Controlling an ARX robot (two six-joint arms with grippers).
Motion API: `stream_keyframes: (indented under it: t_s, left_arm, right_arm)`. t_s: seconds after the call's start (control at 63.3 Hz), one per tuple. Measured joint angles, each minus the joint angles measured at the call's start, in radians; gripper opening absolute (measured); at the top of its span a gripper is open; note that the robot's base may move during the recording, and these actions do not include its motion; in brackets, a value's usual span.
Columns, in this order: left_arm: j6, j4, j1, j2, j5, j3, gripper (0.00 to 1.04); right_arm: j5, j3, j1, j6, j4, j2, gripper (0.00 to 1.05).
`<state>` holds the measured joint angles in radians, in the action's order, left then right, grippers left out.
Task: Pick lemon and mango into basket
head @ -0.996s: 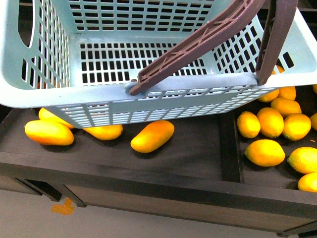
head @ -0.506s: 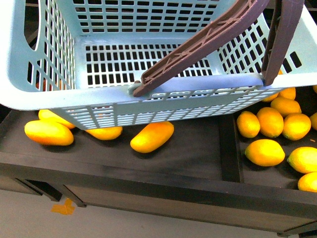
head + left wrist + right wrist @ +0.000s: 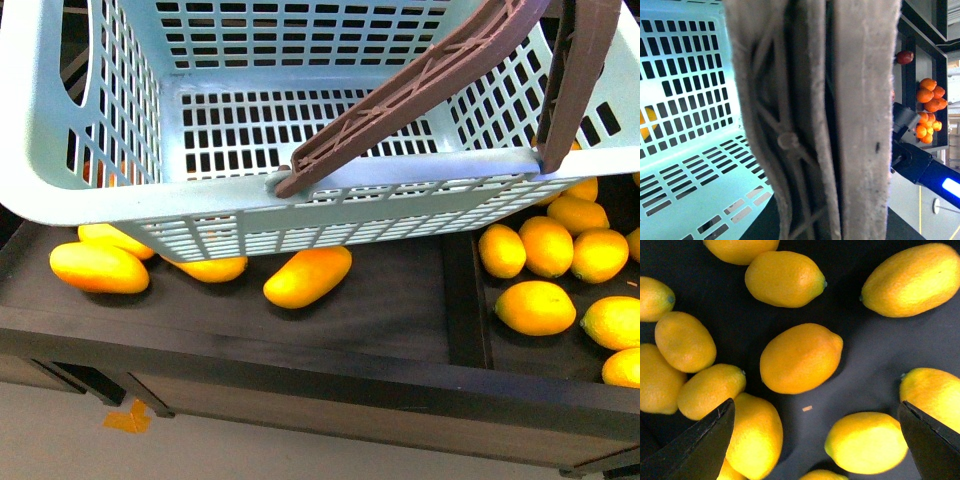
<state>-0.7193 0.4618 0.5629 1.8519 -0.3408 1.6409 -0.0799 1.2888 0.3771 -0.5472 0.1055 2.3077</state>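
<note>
A fruit shop, it seems. Sorted lemons (image 3: 535, 307) and yellow mangoes (image 3: 307, 277) lie in counter (image 3: 400, 300) bins under a shopping basket (image 3: 400, 190).

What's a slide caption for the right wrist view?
Open right gripper hovers over one lemon among many on the dark shelf.

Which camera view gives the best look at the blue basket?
The front view: the basket shows its rim, slotted floor and both brown handles. The left wrist view shows only a slotted wall behind close, blurred handles. The right wrist view shows none of it, only lemons.
</note>
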Motion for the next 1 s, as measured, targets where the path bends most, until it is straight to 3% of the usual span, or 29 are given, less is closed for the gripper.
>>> stream_keyframes:
  t_s: [0.316, 0.996]
  left_arm:
    - [0.0, 0.0, 0.0, 0.0, -0.001, 0.0, 0.17]
    - [0.0, 0.0, 0.0, 0.0, -0.001, 0.0, 0.17]
  right_arm:
    - [-0.045, 0.237, -0.047, -0.243, -0.139, 0.189, 0.96]
    - [-0.081, 0.518, -0.086, -0.352, -0.274, 0.37, 0.96]
